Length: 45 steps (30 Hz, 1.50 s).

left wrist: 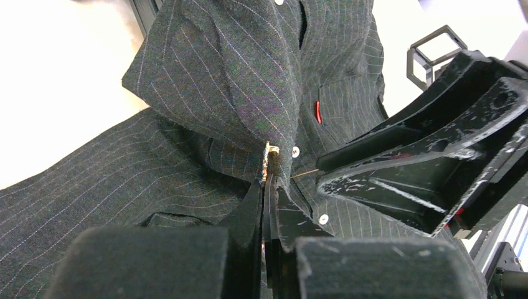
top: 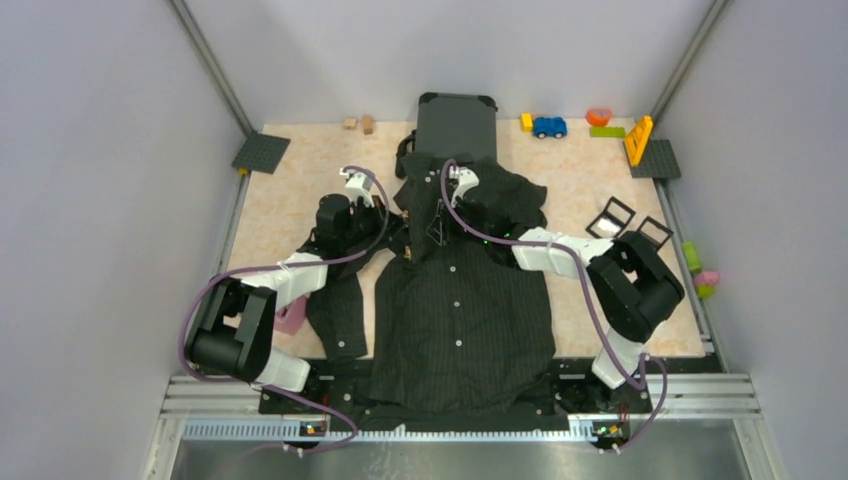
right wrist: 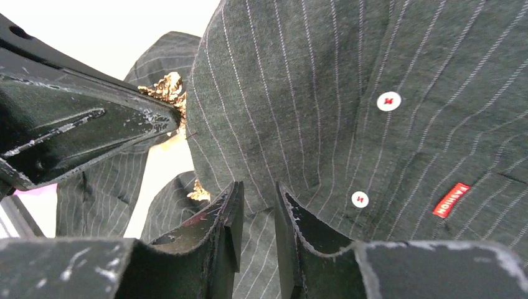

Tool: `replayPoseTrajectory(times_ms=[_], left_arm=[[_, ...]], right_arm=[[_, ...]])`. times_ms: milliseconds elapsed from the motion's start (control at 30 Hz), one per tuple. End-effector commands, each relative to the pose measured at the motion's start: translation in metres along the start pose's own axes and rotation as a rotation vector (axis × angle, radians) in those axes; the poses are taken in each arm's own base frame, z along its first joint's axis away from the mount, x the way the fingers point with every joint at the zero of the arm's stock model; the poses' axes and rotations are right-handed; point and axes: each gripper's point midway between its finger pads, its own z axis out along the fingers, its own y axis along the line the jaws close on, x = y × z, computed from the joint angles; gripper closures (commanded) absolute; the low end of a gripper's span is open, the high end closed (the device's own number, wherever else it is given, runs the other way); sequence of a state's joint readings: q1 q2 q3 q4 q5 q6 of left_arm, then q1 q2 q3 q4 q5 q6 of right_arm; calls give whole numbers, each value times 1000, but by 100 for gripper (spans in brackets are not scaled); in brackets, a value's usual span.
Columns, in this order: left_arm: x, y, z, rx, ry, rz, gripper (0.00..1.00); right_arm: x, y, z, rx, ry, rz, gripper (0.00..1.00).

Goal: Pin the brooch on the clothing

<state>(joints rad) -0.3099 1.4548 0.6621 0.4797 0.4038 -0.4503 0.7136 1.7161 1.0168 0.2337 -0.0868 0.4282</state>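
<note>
Behind shirt (right wrist: pixel 348 75) fold, brooch (right wrist: pixel 167 88) mostly obsc.

A robotics lab cell is indicated: the table (top: pixel 290 190) is enclosed by plain grey panels (top: pixel 90 200) and aluminium rails (top: pixel 700 392), with toy blocks (top: pixel 638 140) scattered.

Beige table (top: pixel 290 200): shirt (top: pixel 460 310) spread flat, suitcase (top: pixel 456 125) behind, toy car (top: pixel 549 127) far right.

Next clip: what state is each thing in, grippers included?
shirt, laid front up, buttoned, upper part bunched up.
left gripper, shut on the brooch.
brooch, against the raised fabric; pinned or not, unclear.
right gripper, jaws narrowly apart at the shirt front; grip unclear.
suitcase, closed.
</note>
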Motion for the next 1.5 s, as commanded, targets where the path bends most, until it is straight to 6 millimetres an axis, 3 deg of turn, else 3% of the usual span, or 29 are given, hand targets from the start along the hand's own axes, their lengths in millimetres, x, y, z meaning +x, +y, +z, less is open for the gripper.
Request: replayPoseTrajectory(times_ms=[0,500,1467], left_arm=[[-24,-14,-2,55,-70,50,100],[-25,-18,-3,78,-68,50,100],[-12,-28,-8,137,-10,65,100]], right_arm=[[-37,33,8,-128,-92,-9,74],[-36,44,25,-197,-71,-12,82],[-53,55,10,-245,-142,-36,89]])
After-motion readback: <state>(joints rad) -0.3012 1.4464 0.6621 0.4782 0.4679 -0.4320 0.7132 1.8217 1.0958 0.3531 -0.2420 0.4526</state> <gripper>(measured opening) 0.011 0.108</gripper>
